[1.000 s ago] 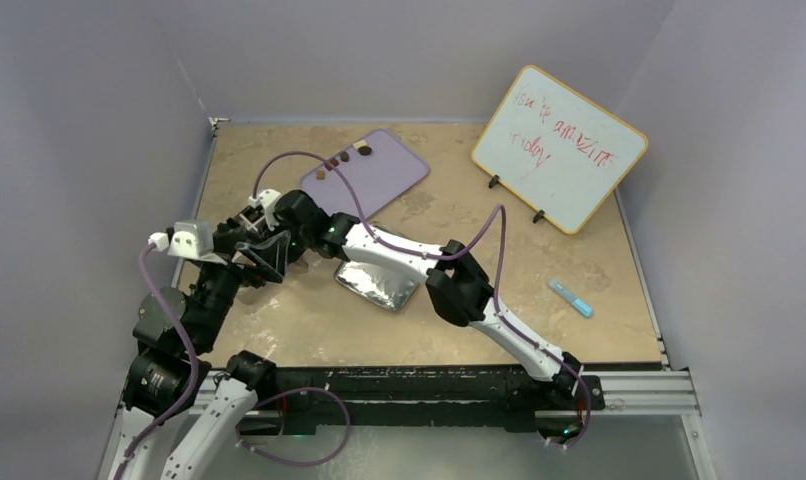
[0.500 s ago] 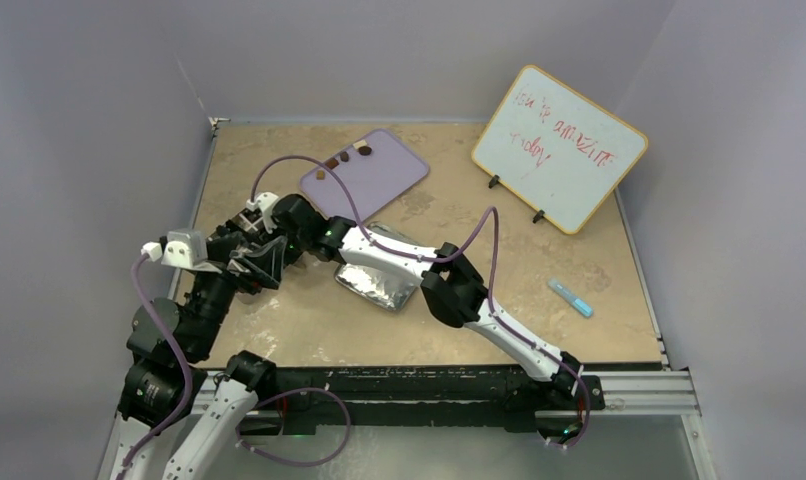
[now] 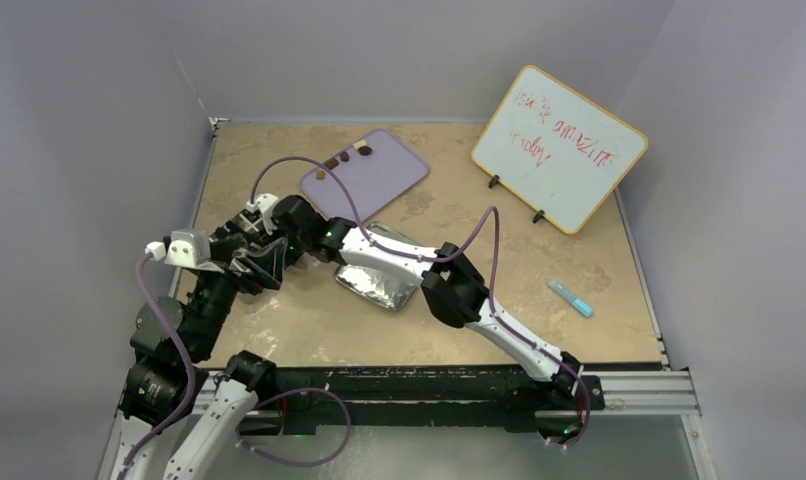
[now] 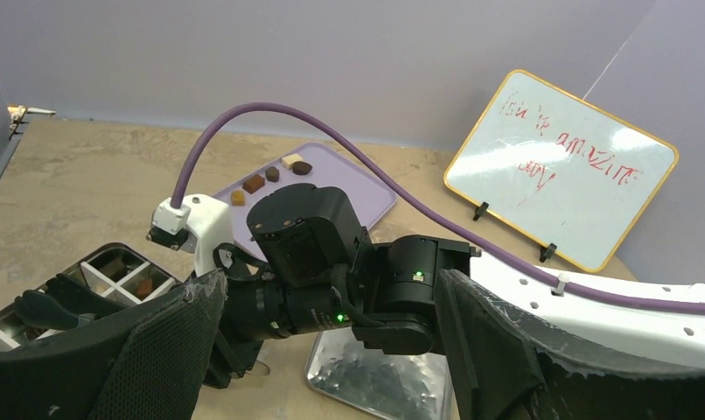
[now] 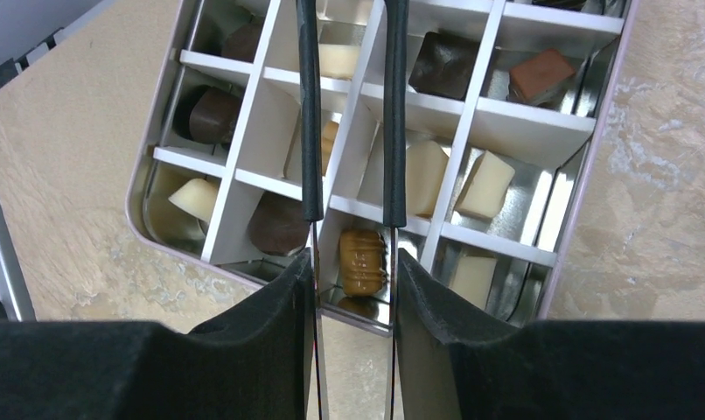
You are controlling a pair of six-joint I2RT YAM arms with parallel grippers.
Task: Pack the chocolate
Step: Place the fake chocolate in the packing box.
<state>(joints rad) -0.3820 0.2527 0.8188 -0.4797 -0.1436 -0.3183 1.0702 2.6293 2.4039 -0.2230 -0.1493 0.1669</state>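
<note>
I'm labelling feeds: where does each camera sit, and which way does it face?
Top external: above and behind, looking down on the beige table; left arm and right arm show.
Left wrist: on the left arm, facing the back wall; its black fingers frame the right arm.
Right wrist: looks straight down into the divided metal box; its fingers flank a caramel chocolate.
Shared: top and left wrist both show the flat lilac tray and the orange-framed whiteboard.

1. The chocolate [image 5: 363, 261] below me is caramel brown with ridges; others are dark brown or cream-white.
2. The tin [image 5: 554, 201] is shiny silver, and its dividers [image 5: 541, 115] are white.
3. The tray [image 3: 379, 175] is lilac.
4. The whiteboard [image 3: 569, 150] is white with an orange frame and red writing.
5. The table [image 3: 619, 270] is mottled tan.
6. My cable [image 4: 261, 107] is purple.
</note>
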